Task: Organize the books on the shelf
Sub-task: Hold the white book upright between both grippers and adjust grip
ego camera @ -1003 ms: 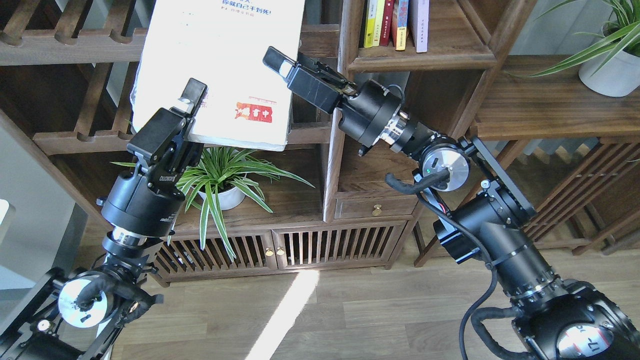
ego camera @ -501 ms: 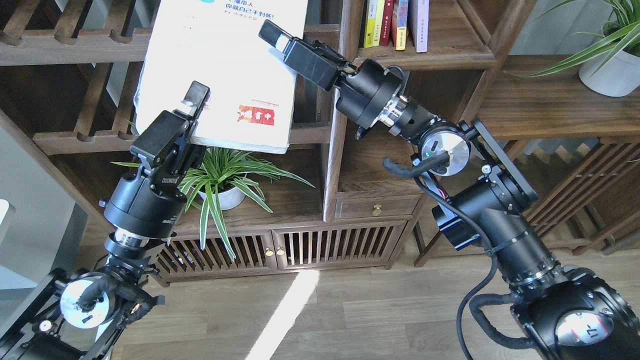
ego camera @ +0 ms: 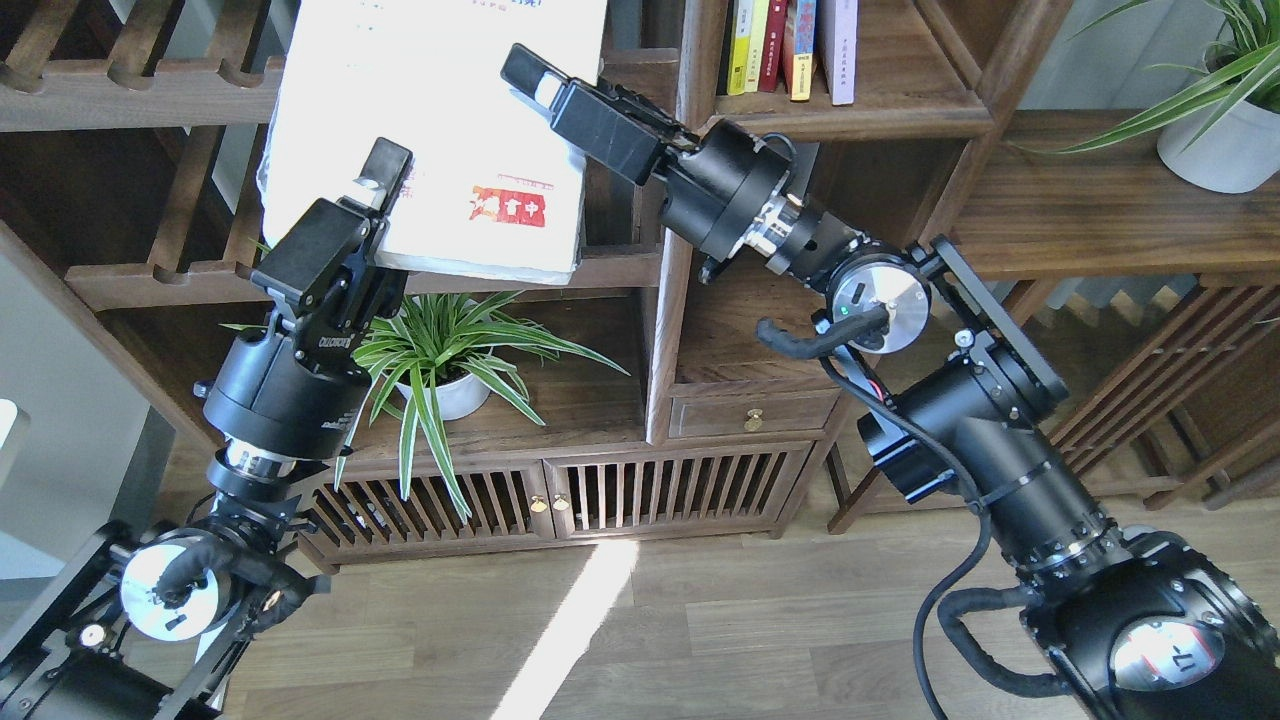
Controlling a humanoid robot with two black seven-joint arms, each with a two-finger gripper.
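With our left gripper (ego camera: 375,190) pinching the white book's (ego camera: 440,130) lower edge and right gripper (ego camera: 530,80) fingers clasping its side, we should steer it level rightward toward the shelf (ego camera: 850,115).

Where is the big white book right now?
In the head view, the big white book is up at the top left, held between the left hand and the right hand, in front of the slatted rack and above the small plant.
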